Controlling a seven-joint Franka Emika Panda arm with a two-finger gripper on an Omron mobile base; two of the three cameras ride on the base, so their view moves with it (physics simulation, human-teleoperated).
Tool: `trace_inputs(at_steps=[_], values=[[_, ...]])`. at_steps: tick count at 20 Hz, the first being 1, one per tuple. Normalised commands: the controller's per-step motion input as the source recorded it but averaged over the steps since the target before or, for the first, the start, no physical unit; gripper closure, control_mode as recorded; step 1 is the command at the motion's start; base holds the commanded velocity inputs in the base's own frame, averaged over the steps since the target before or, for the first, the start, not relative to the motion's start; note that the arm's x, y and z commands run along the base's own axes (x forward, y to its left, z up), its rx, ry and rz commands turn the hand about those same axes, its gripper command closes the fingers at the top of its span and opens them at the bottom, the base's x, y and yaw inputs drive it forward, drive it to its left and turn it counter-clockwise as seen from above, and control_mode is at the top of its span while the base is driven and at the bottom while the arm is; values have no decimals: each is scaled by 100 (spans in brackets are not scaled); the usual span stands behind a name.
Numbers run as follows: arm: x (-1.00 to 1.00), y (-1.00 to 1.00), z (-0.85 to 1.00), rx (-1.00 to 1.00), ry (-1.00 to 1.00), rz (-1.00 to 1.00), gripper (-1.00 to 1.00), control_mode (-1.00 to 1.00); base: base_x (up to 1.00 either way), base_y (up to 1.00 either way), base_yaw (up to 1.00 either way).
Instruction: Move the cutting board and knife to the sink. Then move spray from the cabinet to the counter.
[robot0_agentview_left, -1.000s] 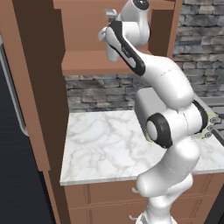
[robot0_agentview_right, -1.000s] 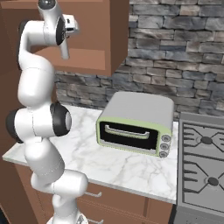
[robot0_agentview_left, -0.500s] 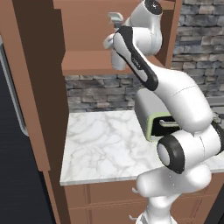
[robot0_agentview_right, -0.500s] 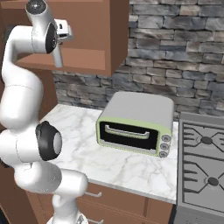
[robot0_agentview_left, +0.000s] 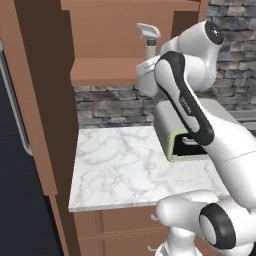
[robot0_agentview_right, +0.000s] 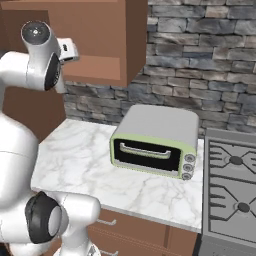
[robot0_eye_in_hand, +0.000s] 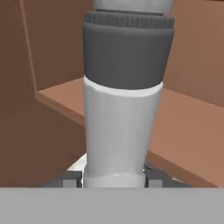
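- Where the arm reaches up, the cabinet stands open above the counter, its shelf bare behind the bottle.
- Toaster oven sits on the counter beside the stove.
- Spray is held upright in front of the shelf, trigger head on top.
- Gripper clasps the spray low on its body, one finger pressed against each side.

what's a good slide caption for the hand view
Gripper clamped on the spray bottle, held in front of the cabinet shelf.
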Motion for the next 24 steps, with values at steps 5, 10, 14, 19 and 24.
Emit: trace_inputs(at_steps=[5,10,14,19,24], values=[[-93,-5,-49,1,0,31,100,-100,0,0,0],[-64,1,-47,1,2,33,100,-100,0,0,0],[-18,14,-54,0,8,27,100,-100,0,0,0],[5,29,-63,-1,5,19,100,-100,0,0,0],[27,12,-51,-1,0,5,100,-100,0,0,0]])
